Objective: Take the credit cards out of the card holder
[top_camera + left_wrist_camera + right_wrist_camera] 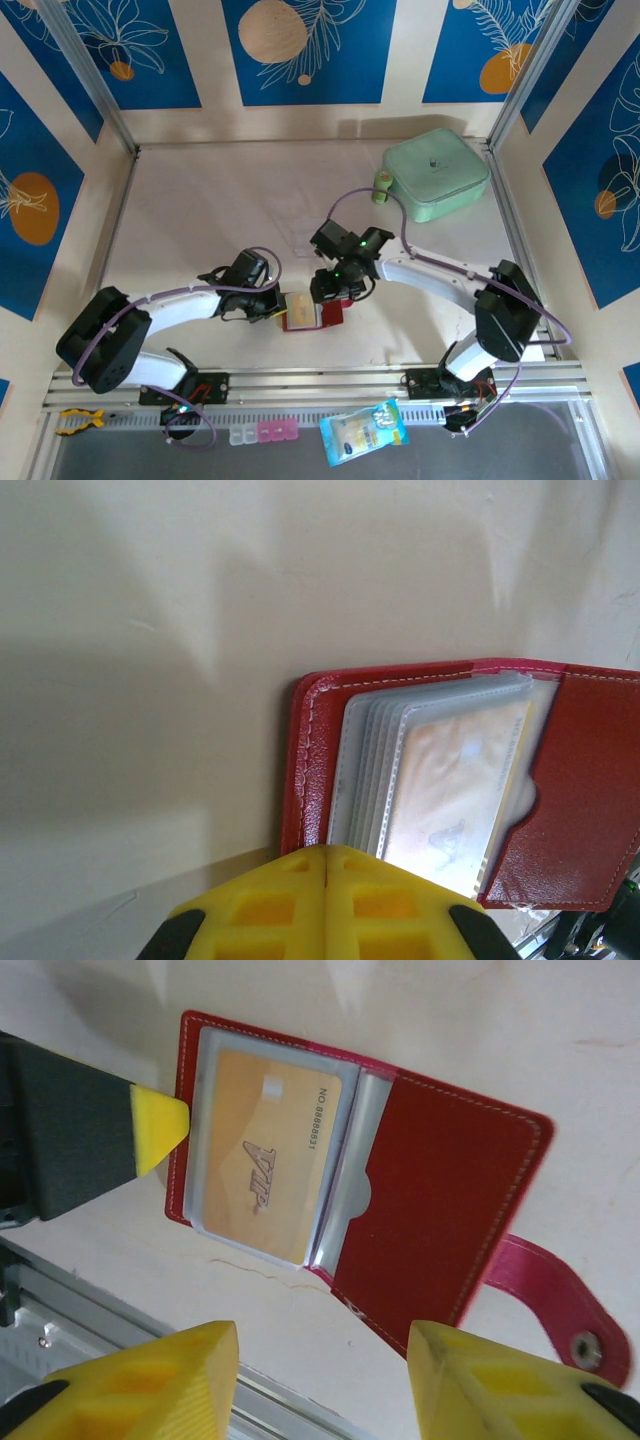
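The red card holder [450,1185] lies open and flat on the table, its snap tab [548,1298] sticking out at the right. A tan credit card [265,1155] marked VIP sits in the top clear pocket, and several more clear pockets are stacked under it [365,770]. My left gripper [327,850] is shut, its yellow tip [160,1125] resting against the holder's left edge [305,765]. My right gripper [325,1360] hangs open just above the holder's near edge, with nothing between its fingers. From above, both grippers [272,305] [335,290] flank the holder [310,314].
A mint-green square case [437,175] stands at the back right. An aluminium rail [320,380] runs along the near table edge, close to the holder. Below it lie a blue snack packet [365,432] and a small pink and white box [262,432].
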`<state>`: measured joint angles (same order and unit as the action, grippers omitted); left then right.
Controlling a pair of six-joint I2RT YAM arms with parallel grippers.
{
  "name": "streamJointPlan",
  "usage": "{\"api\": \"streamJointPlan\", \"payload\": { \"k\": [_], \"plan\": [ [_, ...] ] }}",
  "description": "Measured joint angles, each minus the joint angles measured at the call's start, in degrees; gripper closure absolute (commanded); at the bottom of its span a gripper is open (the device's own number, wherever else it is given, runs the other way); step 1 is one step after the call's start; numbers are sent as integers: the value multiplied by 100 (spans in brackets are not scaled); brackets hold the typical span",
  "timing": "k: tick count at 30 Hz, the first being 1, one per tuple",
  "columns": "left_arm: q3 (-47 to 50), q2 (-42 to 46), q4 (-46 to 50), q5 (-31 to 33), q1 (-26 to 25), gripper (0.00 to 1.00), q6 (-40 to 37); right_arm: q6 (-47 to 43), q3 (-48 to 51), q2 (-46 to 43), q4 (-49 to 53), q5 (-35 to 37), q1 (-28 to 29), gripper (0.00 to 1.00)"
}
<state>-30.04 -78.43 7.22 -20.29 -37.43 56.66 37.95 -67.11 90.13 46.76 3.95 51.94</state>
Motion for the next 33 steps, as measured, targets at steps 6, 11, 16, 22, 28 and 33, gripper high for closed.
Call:
{"api": "streamJointPlan", "payload": {
  "k": [6, 11, 16, 22, 28, 33],
  "plan": [
    [7, -11, 31, 0, 0, 100, 0, 149, -101, 573, 184, 393, 83, 37],
    [59, -96, -52, -11, 0, 100, 0, 155, -96, 844, 306, 715, 74, 35],
    [87, -136, -190, -50, 0, 100, 2, 153, -22, 992, 293, 841, 15, 35],
    [107, -136, -221, -48, 0, 100, 2, 153, 181, 1141, 221, 898, -94, 34],
    [107, -136, -223, -48, 0, 100, 2, 151, 400, 1224, -11, 874, -179, 31],
    [107, -136, -221, -50, 0, 100, 0, 155, 444, 1233, -79, 839, -195, 31]
  ]
}}
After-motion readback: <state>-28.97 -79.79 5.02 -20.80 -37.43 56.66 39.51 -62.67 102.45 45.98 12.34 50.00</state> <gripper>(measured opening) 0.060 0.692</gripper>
